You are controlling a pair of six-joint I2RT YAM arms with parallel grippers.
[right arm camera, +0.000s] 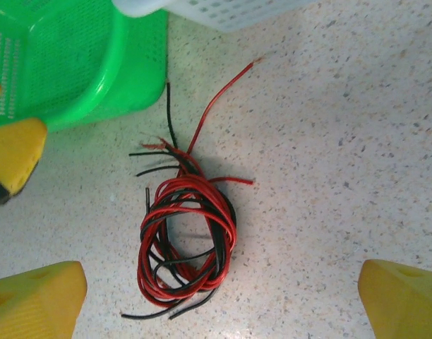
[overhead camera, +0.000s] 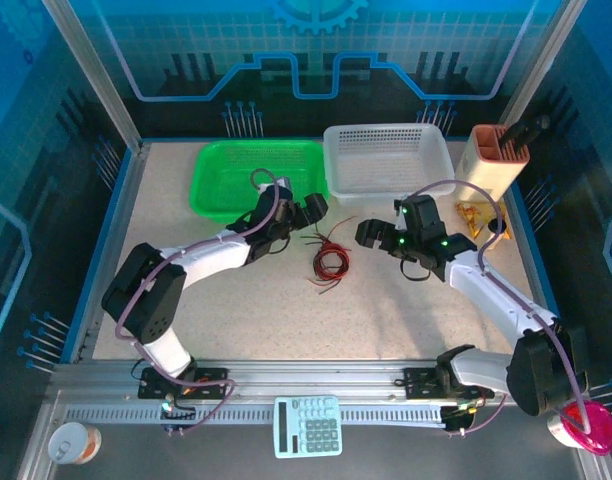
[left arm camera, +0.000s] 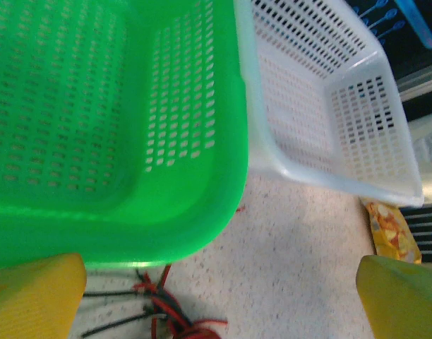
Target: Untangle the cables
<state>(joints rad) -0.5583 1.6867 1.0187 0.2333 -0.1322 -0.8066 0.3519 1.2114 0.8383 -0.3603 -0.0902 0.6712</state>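
The cables lie as one tangled coil of thin red and black wires on the speckled table, with loose ends running toward the baskets. My right gripper hovers just right of the coil and stands open. In the right wrist view the cables lie on the table between and beyond its yellow fingertips, untouched. My left gripper is open just left of the coil, by the green basket's corner. In its wrist view the cables show at the bottom edge, partly cut off.
A green basket and a white basket stand side by side at the back, both empty. A tan holder and a snack packet sit at the back right. A calculator lies on the front rail.
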